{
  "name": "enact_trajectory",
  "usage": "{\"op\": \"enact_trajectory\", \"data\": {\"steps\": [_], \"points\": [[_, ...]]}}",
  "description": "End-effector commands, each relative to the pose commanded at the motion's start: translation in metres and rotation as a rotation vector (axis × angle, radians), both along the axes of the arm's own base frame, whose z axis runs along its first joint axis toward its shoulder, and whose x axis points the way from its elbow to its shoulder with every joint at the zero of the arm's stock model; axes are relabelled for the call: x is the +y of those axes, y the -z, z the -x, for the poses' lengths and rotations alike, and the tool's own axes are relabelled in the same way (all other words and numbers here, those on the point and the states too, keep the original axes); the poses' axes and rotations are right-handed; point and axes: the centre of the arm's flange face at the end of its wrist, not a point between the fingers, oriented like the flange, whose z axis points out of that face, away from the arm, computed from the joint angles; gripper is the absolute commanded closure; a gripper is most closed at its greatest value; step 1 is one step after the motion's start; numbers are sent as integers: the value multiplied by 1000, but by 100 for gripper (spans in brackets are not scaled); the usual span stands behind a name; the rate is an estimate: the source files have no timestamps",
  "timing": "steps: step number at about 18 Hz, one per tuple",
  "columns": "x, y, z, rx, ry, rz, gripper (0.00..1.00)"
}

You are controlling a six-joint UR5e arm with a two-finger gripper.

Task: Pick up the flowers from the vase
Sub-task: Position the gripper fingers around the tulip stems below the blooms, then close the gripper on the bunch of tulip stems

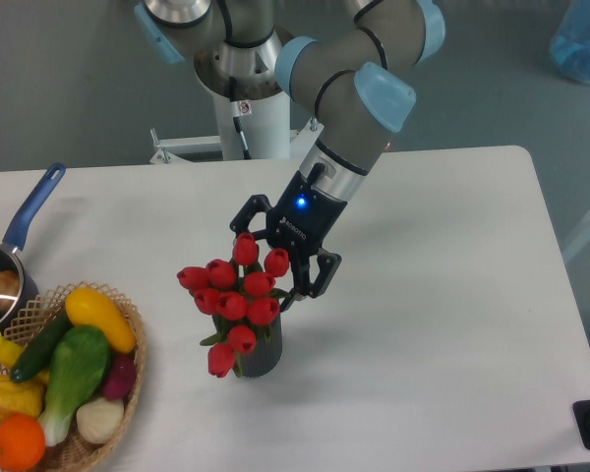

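From the fixed camera, the flowers (234, 300) stand in the vase (261, 355), near the middle of the white tabletop (433, 295). The tool (268, 264) hangs over the bunch's upper right side with its jaws spread, one finger behind the top buds, the other beside the right-hand bud; gripping nothing. Left of the vase sit a wicker basket (128, 379) of vegetables and a blue-handled saucepan (10, 256).

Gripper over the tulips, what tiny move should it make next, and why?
Probably ease a little lower and forward before closing. The gripper is open, its fingers flanking only the top buds of the flowers, which sit in the vase. Closing here would likely pinch blossoms rather than the stems.
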Motion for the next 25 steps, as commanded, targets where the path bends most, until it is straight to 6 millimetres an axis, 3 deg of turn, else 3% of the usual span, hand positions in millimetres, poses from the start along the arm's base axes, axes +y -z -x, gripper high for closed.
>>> {"op": "enact_trajectory", "data": {"steps": [15,17,22,25], "points": [[21,5,10,-11,26,-33,2],[23,15,11,-34,33,-39,2],[20,17,12,-61,20,-42,1],[20,19,10,-61,22,-41,9]]}}
